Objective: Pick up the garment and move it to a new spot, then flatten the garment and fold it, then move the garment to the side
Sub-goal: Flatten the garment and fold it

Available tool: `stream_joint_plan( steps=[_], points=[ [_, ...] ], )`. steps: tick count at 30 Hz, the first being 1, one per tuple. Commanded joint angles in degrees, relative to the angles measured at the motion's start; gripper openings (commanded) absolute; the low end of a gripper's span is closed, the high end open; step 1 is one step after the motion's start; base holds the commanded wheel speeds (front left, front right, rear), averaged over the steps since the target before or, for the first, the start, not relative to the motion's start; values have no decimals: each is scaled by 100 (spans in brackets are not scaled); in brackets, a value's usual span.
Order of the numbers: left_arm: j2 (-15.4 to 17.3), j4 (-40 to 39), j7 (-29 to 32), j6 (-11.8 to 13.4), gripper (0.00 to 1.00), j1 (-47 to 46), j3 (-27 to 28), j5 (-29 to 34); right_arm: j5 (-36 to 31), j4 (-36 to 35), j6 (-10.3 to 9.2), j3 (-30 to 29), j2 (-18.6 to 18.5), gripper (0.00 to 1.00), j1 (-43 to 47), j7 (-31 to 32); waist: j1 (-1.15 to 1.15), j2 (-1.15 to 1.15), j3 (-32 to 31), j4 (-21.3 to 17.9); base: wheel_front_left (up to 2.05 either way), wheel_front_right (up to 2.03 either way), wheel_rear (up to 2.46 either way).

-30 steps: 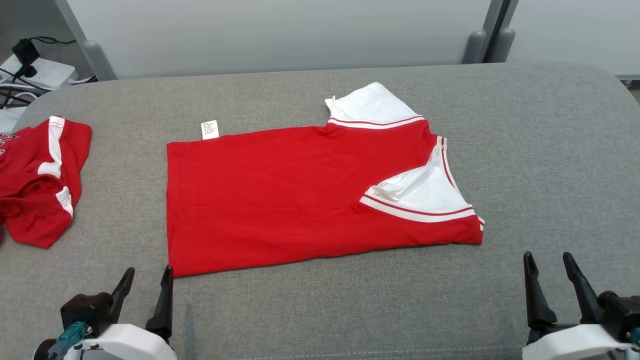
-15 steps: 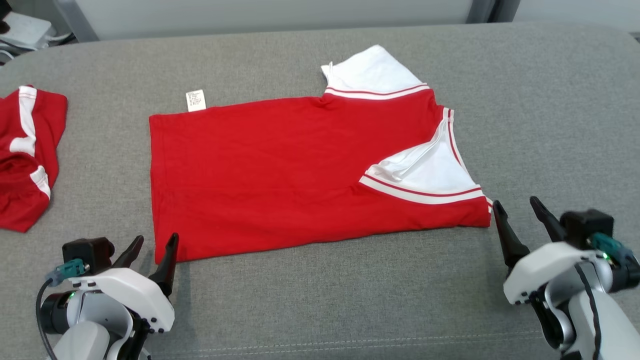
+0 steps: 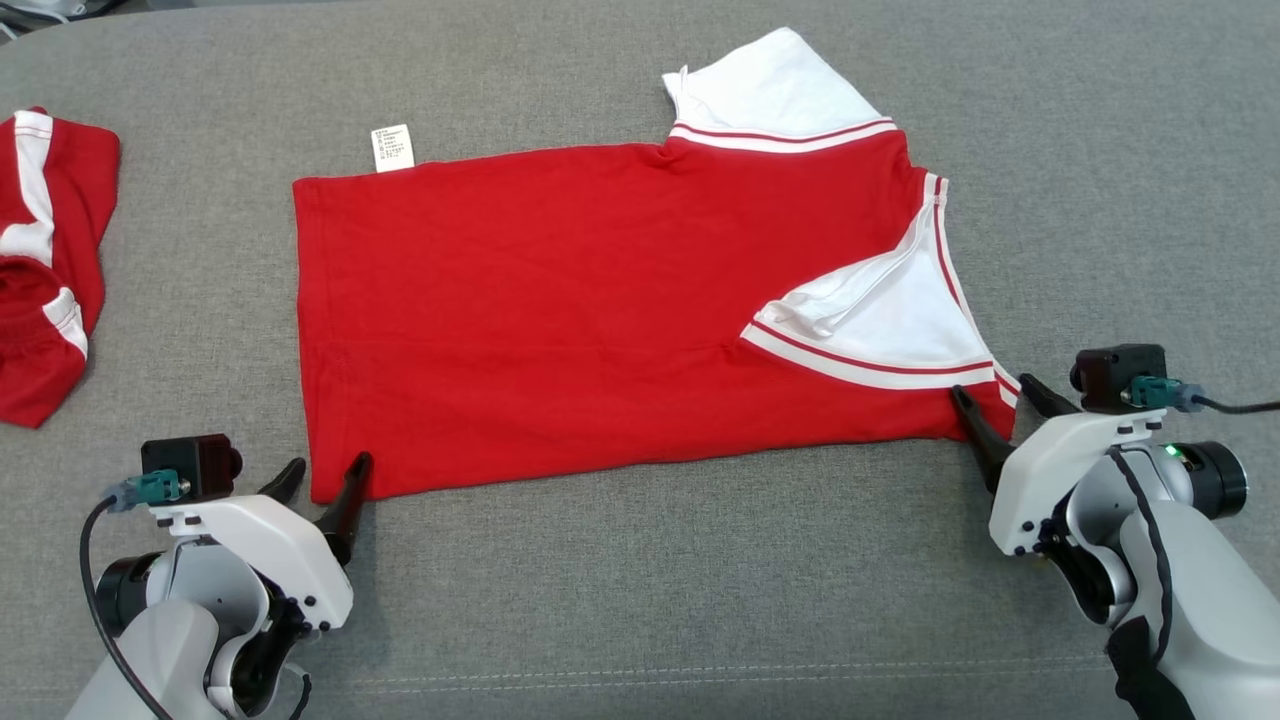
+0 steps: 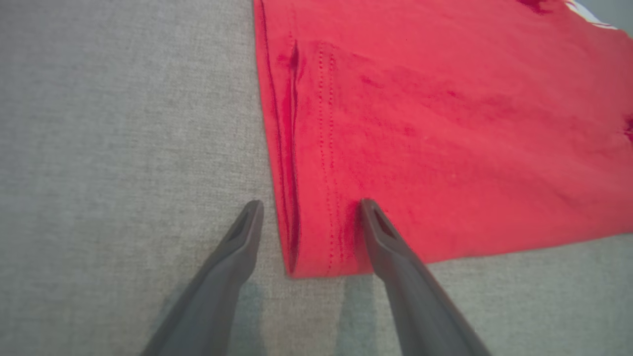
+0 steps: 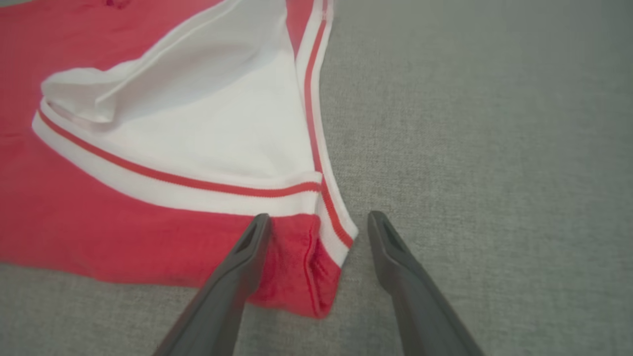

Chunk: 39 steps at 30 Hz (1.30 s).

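Item: garment (image 3: 600, 300); red, with white striped trim; laid flat and folded lengthwise at the centre of the cushion (image 3: 640, 600); hem set toward 9 o'clock, neck end toward 3 o'clock.

Sleeve (image 3: 770, 90): white; seen jutting from the garment's far edge at 1 o'clock.

Label (image 3: 393, 148): white; seen at the far hem corner, 11 o'clock.

Left gripper (image 3: 331, 462): placed at 7 o'clock, at the garment's near hem corner; fingers spread wide, nothing held; in the left wrist view the corner is straddled, one finger (image 4: 237, 247) set on grey cloth just beside the hem, the other laid over the red fabric; whether the fabric is pressed cannot be told.

Right gripper (image 3: 992, 388): placed at 4 o'clock, at the near neck-end corner; fingers spread wide, nothing held; in the right wrist view the striped corner is straddled, one finger (image 5: 237, 267) set over the red fabric, the other over bare cushion.

Shirt (image 3: 45, 250): a second one, red and white; left crumpled at 9 o'clock, well apart from the garment.
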Motion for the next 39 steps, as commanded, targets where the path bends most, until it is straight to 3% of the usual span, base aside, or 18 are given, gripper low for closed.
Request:
stream_joint_plan(
  steps=[1,2,3,4,5,6,12,21,30,31,32,33,34,39],
  points=[
    [148,-26,115,-38,97,-131,140,-87,67,29,7,168,-24,100,-93,117,0,0,6,5,0,0,0],
    [146,-35,174,-43,70,-115,122,-107,113,75,7,219,-22,55,-112,180,0,0,7,8,0,0,0],
    [139,-41,273,-61,48,-89,103,-153,181,106,7,257,-19,25,-125,229,0,0,8,13,0,0,0],
    [154,-47,382,-72,34,-64,66,-169,247,143,7,287,-23,0,-130,297,0,0,6,19,0,0,0],
    [164,-77,427,-85,13,-50,61,-193,311,174,7,329,-32,0,-128,384,0,0,6,24,0,0,0],
    [155,-115,457,-102,0,-35,79,-249,396,174,7,355,-40,0,-123,430,0,0,6,31,0,0,0],
    [308,-455,674,-111,0,87,64,-312,909,-68,7,331,-171,0,121,426,0,0,-6,64,0,0,0],
    [730,-1313,949,65,0,636,206,-422,1435,-980,7,-134,-233,0,1185,224,0,0,-136,56,0,0,0],
    [1031,-2101,1165,394,0,1167,366,-498,1362,-2071,7,-761,260,0,2429,339,0,0,-178,-65,0,0,0],
    [1021,-2129,1194,420,0,1203,371,-529,1296,-2129,7,-801,290,35,2464,358,0,0,-179,-93,0,0,0],
    [1020,-2152,1218,449,3,1227,367,-536,1235,-2179,7,-812,310,100,2489,394,0,0,-180,-107,0,0,0],
    [1025,-2178,1183,498,76,1240,380,-502,1214,-2230,7,-855,347,100,2503,397,0,0,-184,-122,0,0,0],
    [1007,-2209,1126,525,100,1253,400,-493,1171,-2276,7,-905,370,100,2506,381,0,0,-192,-133,0,0,0],
    [985,-2403,916,672,100,1403,533,-487,963,-2520,7,-1130,399,100,2573,271,0,0,-279,-131,0,0,0]
  ],
)
